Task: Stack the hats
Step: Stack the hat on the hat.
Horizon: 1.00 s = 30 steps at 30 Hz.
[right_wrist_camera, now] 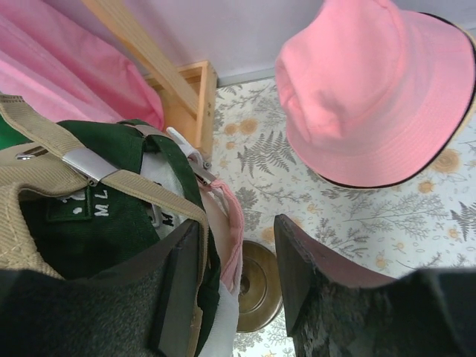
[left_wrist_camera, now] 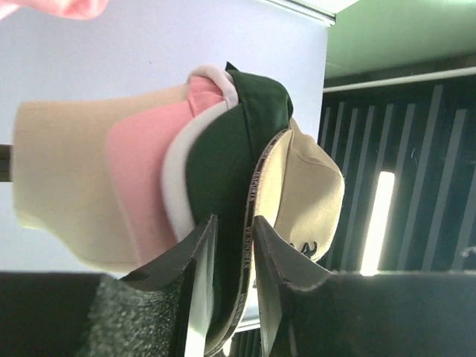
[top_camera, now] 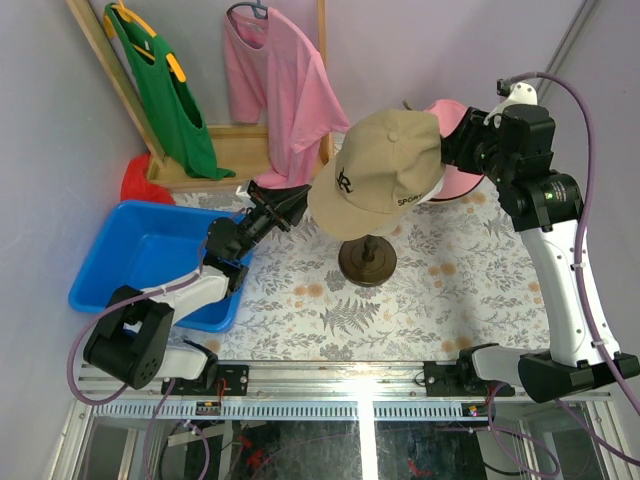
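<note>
Tan cap sits topmost on the head form. Beneath it are the dark green cap, a white cap and then the pink cap, brims nested.

Pink bucket hat lies on the desk, behind and right of the head form, apart from the stack.

Left hand is at the brim side of the head form. Its fingers are narrowly apart with the tan and green brim edges between them; cannot tell whether they pinch.

Right hand is at the back of the head form. Its fingers are apart with nothing clamped, one finger just beside the back of the tan cap.
</note>
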Motion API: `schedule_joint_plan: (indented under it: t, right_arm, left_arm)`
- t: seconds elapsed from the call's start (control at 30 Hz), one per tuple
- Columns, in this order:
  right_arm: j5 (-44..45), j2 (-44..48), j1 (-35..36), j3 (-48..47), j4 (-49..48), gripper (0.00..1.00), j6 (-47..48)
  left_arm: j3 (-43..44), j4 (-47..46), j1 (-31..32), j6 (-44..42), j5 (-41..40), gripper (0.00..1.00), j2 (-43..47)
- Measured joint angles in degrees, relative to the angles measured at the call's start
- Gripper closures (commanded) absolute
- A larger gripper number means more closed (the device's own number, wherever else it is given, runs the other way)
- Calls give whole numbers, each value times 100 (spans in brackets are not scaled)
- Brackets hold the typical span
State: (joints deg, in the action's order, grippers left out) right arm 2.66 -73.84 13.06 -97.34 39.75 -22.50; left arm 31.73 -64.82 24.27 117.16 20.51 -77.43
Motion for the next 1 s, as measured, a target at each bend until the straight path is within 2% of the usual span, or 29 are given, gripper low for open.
schedule_joint_plan:
  t: [0.23,0.7,1.0]
  right_arm:
    - [293,44,-157,-4,175,51,48]
    - [39,109,-162,-96,413,47,55]
    - [-468,-13,-162,-673,901,41,-37]
  left_arm:
    - [-210,391,-68,-2,0,64,-46]
    - [-310,577,-70,-2,-42,63,92]
    - [-455,802,-70,-2,-155,63,343]
